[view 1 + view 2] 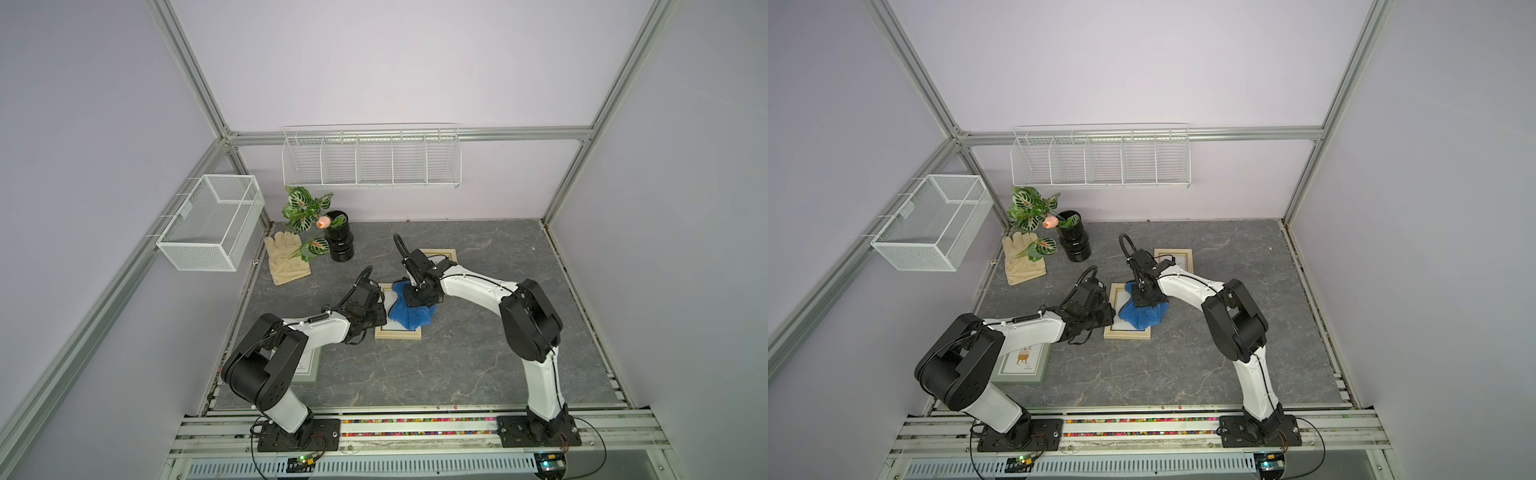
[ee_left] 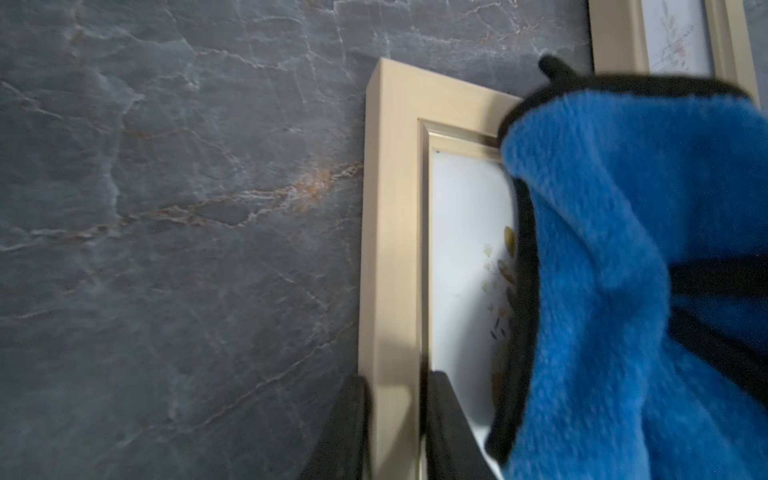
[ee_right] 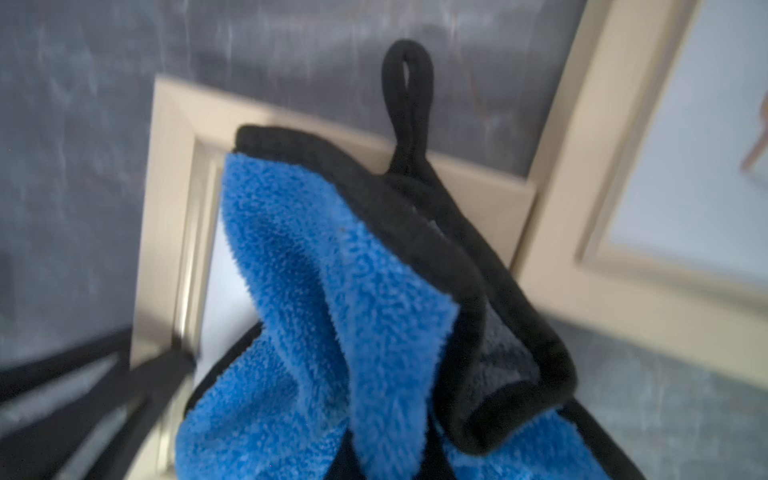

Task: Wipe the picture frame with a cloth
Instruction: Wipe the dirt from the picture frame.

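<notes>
The picture frame [image 1: 398,333] lies flat near the middle of the table [image 1: 478,357], with beige rails and a pale print under glass. The cloth [image 1: 411,315] sits right on it, a bunch of blue plush covering most of the glass. It spills over the frame's right rail onto the stone, while the near rail and the left rail show bare. At the far rail the cloth's black loop [image 3: 402,137] pokes out past the frame's edge.

The right gripper [image 1: 419,297] reaches down from above, jaws pinched tight on a gathered hump of the cloth. On the other side, the left gripper [image 2: 395,428] straddles the left rail. One finger [image 2: 345,428] is outside on the stone and the other is on the glass side, a narrow gap clamped on that rail.

It's tight at the far right corner. A second frame [image 1: 442,254] lies just beyond, and in the right wrist view the two frames look almost in contact; I cannot tell if they meet. A third frame [image 1: 1023,361], grey-green, lies partly under the left arm, well apart. The glove [image 1: 286,259] and the black vase [image 1: 338,245] sit at the far left. To the right and toward the near edge there is bare grey stone, and plenty of it.
</notes>
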Robot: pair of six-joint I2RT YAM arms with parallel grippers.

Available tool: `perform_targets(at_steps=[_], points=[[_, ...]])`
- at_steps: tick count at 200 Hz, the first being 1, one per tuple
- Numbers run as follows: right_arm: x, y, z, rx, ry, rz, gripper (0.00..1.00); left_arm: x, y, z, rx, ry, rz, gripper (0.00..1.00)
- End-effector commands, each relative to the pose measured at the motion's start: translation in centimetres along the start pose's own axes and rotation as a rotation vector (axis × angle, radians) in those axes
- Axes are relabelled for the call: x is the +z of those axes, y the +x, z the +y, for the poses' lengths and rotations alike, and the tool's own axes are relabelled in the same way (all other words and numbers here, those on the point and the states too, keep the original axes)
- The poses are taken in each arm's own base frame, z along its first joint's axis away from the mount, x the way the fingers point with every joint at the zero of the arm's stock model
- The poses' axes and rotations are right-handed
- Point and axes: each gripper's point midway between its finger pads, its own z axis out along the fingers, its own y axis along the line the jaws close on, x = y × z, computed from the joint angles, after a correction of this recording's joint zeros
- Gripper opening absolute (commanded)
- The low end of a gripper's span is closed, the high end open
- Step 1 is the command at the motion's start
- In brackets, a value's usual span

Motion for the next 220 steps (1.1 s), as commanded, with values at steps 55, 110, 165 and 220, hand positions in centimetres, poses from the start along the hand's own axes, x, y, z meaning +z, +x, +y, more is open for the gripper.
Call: perform_targets(at_steps=[55, 110, 165, 220], points=[[0.5, -1.4, -0.9, 0.022, 0.047, 0.046, 0.07, 0.9, 7.7, 4.8, 0.007, -0.155, 0.243, 0.22], [3.7, -3.7, 2.6, -0.011, 0.017, 0.076, 0.07, 1.4, 8.4, 5.2, -0.01, -0.163, 0.254, 0.23], [1.0, -4.3, -4.0, 0.006, 0.174, 0.011, 0.07, 0.9, 9.1, 7.1, -0.008, -0.257, 0.273, 0.23], [3.3, -5.0, 5.3, -0.068, 0.004, 0.034, 0.07, 0.8, 9.4, 7.4, -0.012, -0.262, 0.277, 0.23]])
